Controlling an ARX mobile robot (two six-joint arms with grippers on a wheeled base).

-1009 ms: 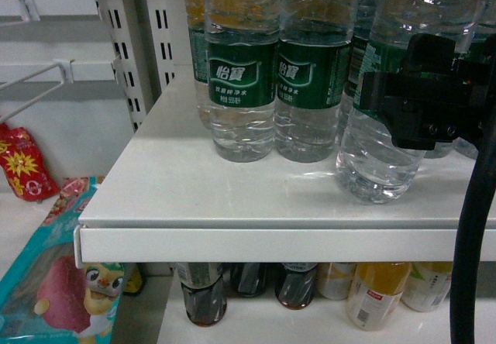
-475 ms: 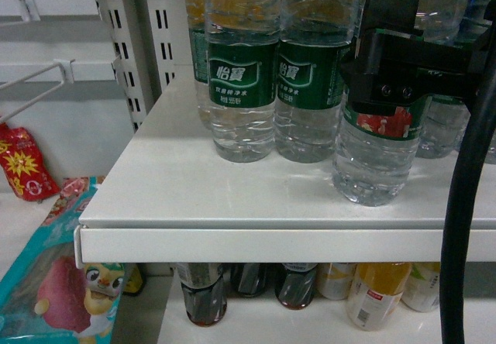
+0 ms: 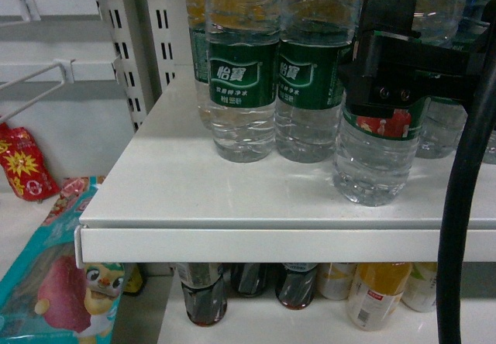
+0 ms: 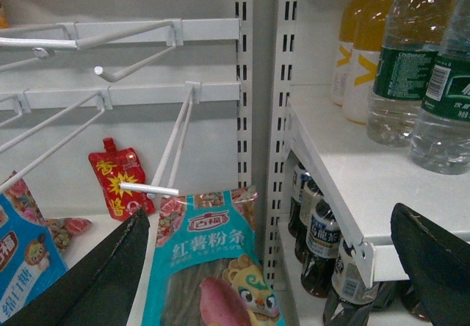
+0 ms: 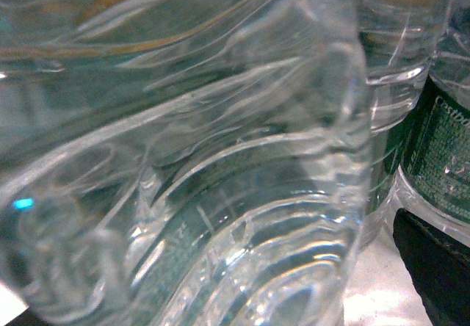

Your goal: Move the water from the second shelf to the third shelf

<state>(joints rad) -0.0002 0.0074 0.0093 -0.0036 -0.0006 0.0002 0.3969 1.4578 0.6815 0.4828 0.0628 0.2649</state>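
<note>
The water bottle [image 3: 376, 158], clear and ribbed with a green label showing red figures, stands upright on the white shelf [image 3: 232, 197] at its front right. My right gripper [image 3: 387, 57] sits around its upper body, at label height. In the right wrist view the water bottle [image 5: 183, 157] fills the frame, and a strip of shelf shows between it and the right finger [image 5: 433, 267], so the jaws are open. My left gripper [image 4: 272, 274] hangs open and holds nothing, left of the shelf unit.
Two more green-label water bottles [image 3: 242, 88] [image 3: 310, 88] stand behind, with others at the right. Dark cola bottles [image 3: 201, 290] and yellow drinks [image 3: 376, 290] fill the shelf below. Wire hooks [image 3: 31, 80], a teal snack bag [image 3: 54, 282] and a red pouch [image 3: 23, 162] are at left.
My right gripper has slid up along the water bottle and slightly left, uncovering the label's red figures. The bottle shifted a little left. In the last half second almost nothing moved.
</note>
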